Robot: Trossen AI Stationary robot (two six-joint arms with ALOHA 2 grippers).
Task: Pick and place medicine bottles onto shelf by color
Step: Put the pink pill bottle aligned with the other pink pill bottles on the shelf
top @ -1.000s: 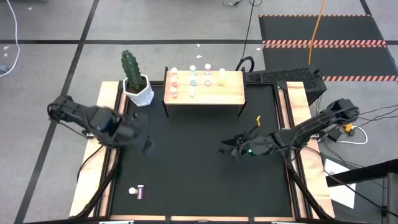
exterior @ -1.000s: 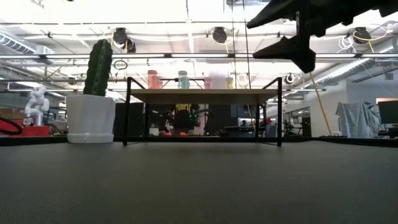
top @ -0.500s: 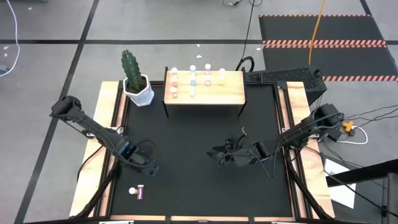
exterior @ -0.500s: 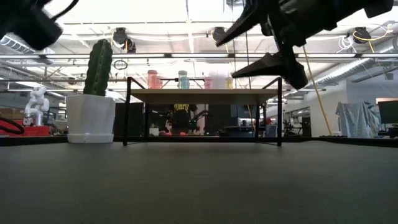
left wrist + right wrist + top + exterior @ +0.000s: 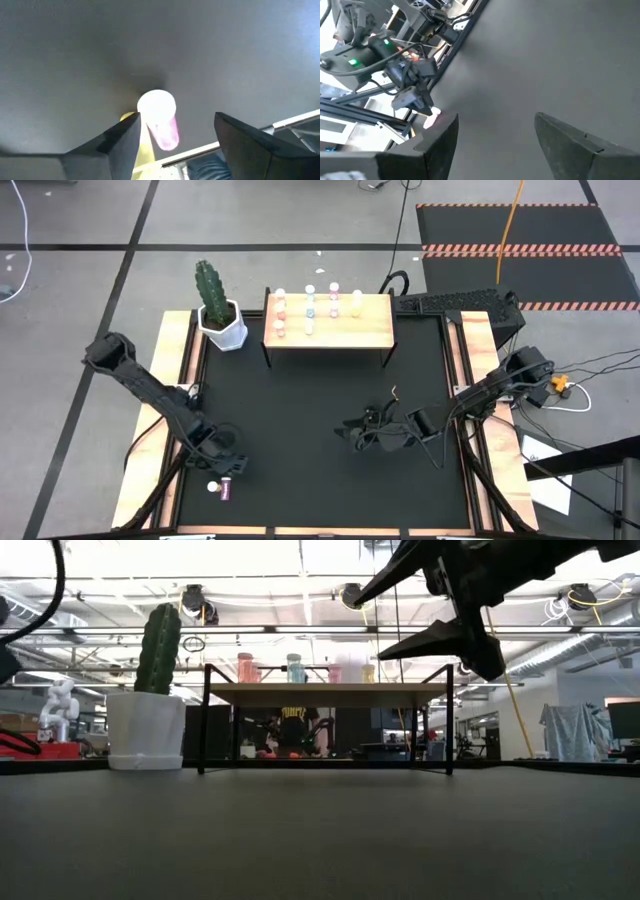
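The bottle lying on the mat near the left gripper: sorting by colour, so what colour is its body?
Purple-pink body, white cap; the bottle shows best in the left wrist view.

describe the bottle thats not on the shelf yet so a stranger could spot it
Start at the black mat and go to its near-left corner, far from the wooden shelf. Under the open left gripper lies one bottle. It is tipped on its side with a white cap and purple-pink body, alone on the mat, while every other bottle stands on the shelf.

Seven medicine bottles (image 5: 308,313) are standing on the shelf (image 5: 365,330); one purple bottle (image 5: 220,488) is lying well apart from it.
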